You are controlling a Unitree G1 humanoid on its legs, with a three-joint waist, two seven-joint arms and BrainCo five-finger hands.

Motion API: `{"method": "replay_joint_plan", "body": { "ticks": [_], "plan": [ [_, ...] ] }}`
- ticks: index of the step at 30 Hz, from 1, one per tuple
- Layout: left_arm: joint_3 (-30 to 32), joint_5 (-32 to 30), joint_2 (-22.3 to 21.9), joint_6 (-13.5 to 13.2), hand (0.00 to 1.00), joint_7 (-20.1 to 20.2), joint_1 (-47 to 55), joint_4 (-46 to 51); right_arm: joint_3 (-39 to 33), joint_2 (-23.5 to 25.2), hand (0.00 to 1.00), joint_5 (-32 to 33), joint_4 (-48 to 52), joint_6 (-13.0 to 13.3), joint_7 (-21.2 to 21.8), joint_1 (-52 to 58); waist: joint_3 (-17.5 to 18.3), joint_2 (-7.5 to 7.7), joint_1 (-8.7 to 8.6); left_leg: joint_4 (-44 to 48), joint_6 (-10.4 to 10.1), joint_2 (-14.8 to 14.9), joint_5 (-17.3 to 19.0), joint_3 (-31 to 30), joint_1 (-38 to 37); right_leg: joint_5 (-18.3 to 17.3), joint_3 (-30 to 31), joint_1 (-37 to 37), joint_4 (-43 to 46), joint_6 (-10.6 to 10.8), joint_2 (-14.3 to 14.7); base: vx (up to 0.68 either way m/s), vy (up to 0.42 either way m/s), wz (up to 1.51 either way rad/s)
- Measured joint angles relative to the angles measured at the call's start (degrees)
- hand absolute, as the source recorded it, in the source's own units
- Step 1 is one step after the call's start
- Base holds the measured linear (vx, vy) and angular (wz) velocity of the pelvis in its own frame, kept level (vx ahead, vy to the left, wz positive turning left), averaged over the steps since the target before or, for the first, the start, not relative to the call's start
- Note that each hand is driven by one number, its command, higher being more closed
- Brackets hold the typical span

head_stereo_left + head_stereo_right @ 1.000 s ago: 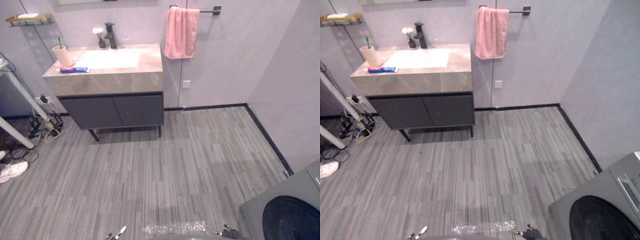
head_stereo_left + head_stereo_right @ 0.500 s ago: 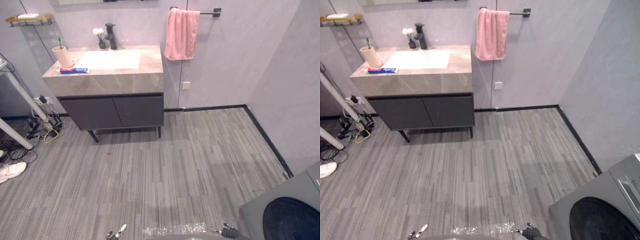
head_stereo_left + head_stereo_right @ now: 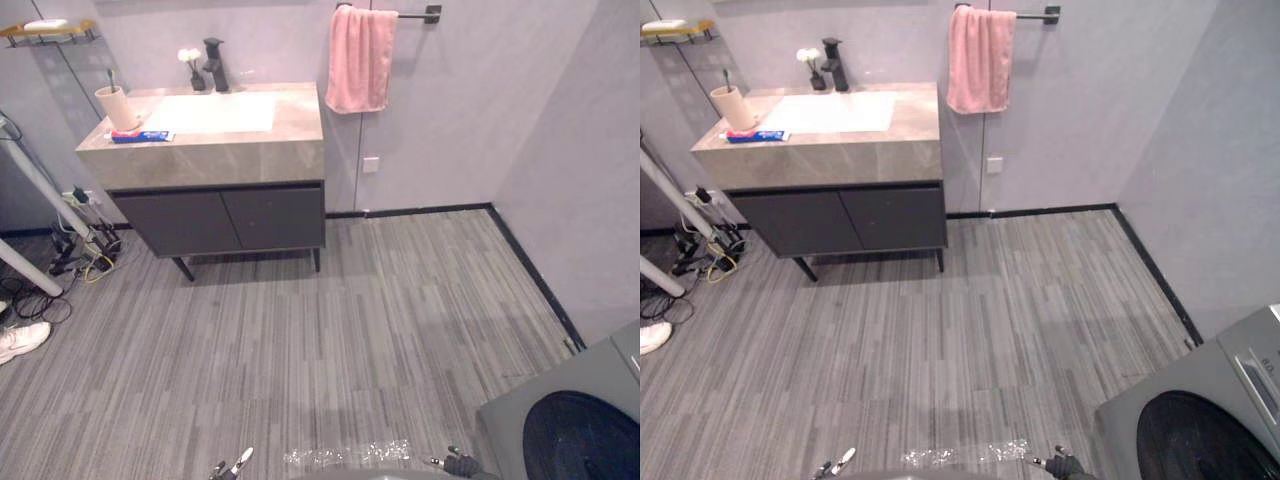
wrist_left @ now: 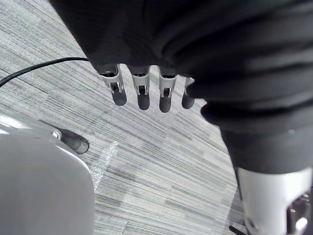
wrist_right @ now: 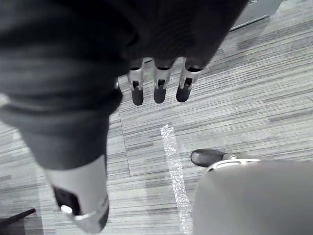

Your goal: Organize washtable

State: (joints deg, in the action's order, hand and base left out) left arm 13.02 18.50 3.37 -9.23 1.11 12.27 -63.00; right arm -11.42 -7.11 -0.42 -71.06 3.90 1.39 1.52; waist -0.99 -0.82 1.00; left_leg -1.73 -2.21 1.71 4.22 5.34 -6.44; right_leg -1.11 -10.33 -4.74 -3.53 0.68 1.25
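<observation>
While the robot stands on the grey striped plank floor well apart from the stone-topped washtable with dark grey cabinet doors [image 3: 215, 152], nothing there is within reach of either hand. The left hand [image 4: 143, 95] hangs over the floor with fingers straight and apart, holding nothing; the right hand [image 5: 159, 89] hangs the same way, empty.

On the top, a beige cup holding a toothbrush [image 3: 117, 105] stands at the far left corner. A blue and red toothpaste tube [image 3: 140, 136] lies flat just in front of it, close to the front edge. A black faucet [image 3: 214, 64] and a small vase of white flowers [image 3: 190, 66] stand behind the white basin.

The likely risks lie in the approach and the first reach. A tangle of cables [image 3: 80, 245] lies on the floor left of the cabinet and could catch a step. A careless sweep could push the tube over the edge or tip the cup.

Both head views give the washtable, the pink towel on a black bar [image 3: 360, 58] and the grey washing machine [image 3: 570, 420]. The wrist views add what those lack: how the fingers stand.
</observation>
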Motion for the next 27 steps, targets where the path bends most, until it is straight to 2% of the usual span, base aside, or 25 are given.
{"method": "replay_joint_plan", "body": {
  "ticks": [7, 11, 12, 15, 16, 17, 18, 19, 23, 25, 26, 27],
  "plan": [
    [-0.03, -0.10, -0.02, 0.01, 0.00, 0.04, 0.07, -0.07, -2.35, 0.95, 0.00, 2.67, 0.33, 0.15, -0.04, 0.24, -0.05, -0.15, 0.06, -0.02, 0.07, 0.33, 0.06, 2.58, 0.14, 1.04, 2.86, 0.88, -0.63, -1.30, 0.52, -0.02, -0.007, -0.19],
    [-0.05, -0.20, -0.07, 0.02, 0.00, 0.13, -1.44, -1.40, -6.17, 1.49, 0.00, 3.14, 0.64, 0.26, 0.04, 0.44, -0.13, -0.62, -0.11, 0.14, 0.09, 0.78, 0.07, 5.94, 2.09, 2.13, 6.05, 3.97, -0.79, -0.80, 1.07, -0.04, -0.012, -0.42],
    [-0.01, -0.20, -0.08, 0.00, 0.00, 0.14, -1.75, -1.58, -6.83, 1.55, 0.00, 3.19, 0.67, 0.26, 0.05, 0.46, -0.27, -0.67, -0.19, 0.14, 0.09, 0.81, 0.07, 6.38, 2.28, 2.57, 6.53, 4.35, -0.85, -1.26, 1.16, -0.05, -0.011, -0.61],
    [0.55, -0.19, -0.09, -0.01, 0.00, 0.15, -3.25, -1.98, -8.91, 2.24, 0.00, 3.23, 1.20, 0.18, 0.07, 0.41, -1.20, -0.48, -0.07, 0.30, 0.12, 1.34, 0.33, 10.18, 2.81, 3.51, 9.87, 6.11, -1.07, -0.50, 1.85, -0.05, -0.008, -0.62],
    [1.07, -0.17, -0.25, -0.06, 0.00, 0.11, -3.80, -1.82, -9.25, 2.94, 0.00, 3.20, 2.32, 0.06, 0.12, 0.32, -1.34, -0.29, -0.03, 0.89, 0.31, 2.03, 0.59, 12.57, 4.03, 2.17, 3.70, 7.01, -1.37, -1.95, 0.60, -0.06, -0.016, -0.73],
    [1.07, -0.16, -0.39, -0.07, 0.00, 0.10, -4.12, -1.80, -9.33, 3.39, 0.00, 3.20, 2.50, 0.08, 0.11, 0.16, -1.53, -0.21, 0.12, 1.17, 0.09, 2.30, 0.78, 13.47, 4.44, 2.27, -0.33, 7.39, -1.19, -1.78, -0.27, -0.04, -0.017, -0.89],
    [1.08, -0.14, -0.16, -0.04, 0.00, 0.09, -4.50, -1.82, -9.35, 4.51, 0.00, 3.34, 2.68, 0.07, 0.18, 0.15, -1.65, 0.18, 0.20, 2.13, -0.54, 2.55, 1.39, 14.50, 4.67, 4.22, -3.49, 7.94, -1.66, -0.97, -1.01, 0.00, -0.016, -0.64],
    [1.04, -0.11, -0.39, -0.04, 0.00, 0.12, -4.79, -1.80, -9.32, 4.61, 0.00, 3.87, 3.19, 0.16, 0.25, 0.21, -1.53, 0.22, -0.27, 2.37, -0.62, 2.98, 1.59, 15.10, 4.43, 4.47, -2.95, 7.80, -1.76, -1.44, -0.53, 0.02, -0.054, -0.49],
    [1.01, -0.01, -1.31, -0.08, 0.00, 0.12, -6.09, -1.73, -9.23, 4.25, 0.00, 4.44, 3.32, 0.20, 0.64, 0.29, -2.00, -0.70, -0.17, 3.02, -2.07, 4.57, 2.60, 14.75, 1.95, 3.04, -3.56, 5.05, -1.48, -2.29, 0.82, 0.04, -0.100, 0.02],
    [1.19, 0.01, -0.93, -0.08, 0.00, 0.11, -6.03, -1.65, -8.17, 3.94, 0.00, 4.45, 3.25, 0.23, 1.18, 0.20, -2.40, -1.15, -0.15, 7.24, -3.25, 6.66, 5.37, 14.02, 2.30, -0.16, -4.36, 4.10, 0.44, -3.07, 1.79, 0.07, -0.123, 0.21],
    [1.89, 0.05, -0.72, -0.07, 0.00, 0.11, -5.62, -1.46, -7.61, 3.45, 0.00, 4.40, 3.23, 0.26, 1.35, 0.12, -2.84, -1.85, 0.07, 15.84, -3.72, 9.48, 9.24, 13.03, 5.09, -1.91, -5.81, 3.67, 1.55, -3.52, 2.66, 0.06, -0.132, 0.24],
    [3.59, 0.50, -0.75, -0.02, 0.00, 0.12, -5.16, -0.46, -5.91, 3.15, 0.00, 4.30, 3.14, 0.26, 1.25, -0.25, -3.31, -1.48, 0.26, 28.26, -1.67, 12.27, 10.98, 12.10, 9.98, -2.71, -6.08, 2.49, 1.60, -4.40, 3.57, 0.05, -0.144, 0.21]
  ]
}}
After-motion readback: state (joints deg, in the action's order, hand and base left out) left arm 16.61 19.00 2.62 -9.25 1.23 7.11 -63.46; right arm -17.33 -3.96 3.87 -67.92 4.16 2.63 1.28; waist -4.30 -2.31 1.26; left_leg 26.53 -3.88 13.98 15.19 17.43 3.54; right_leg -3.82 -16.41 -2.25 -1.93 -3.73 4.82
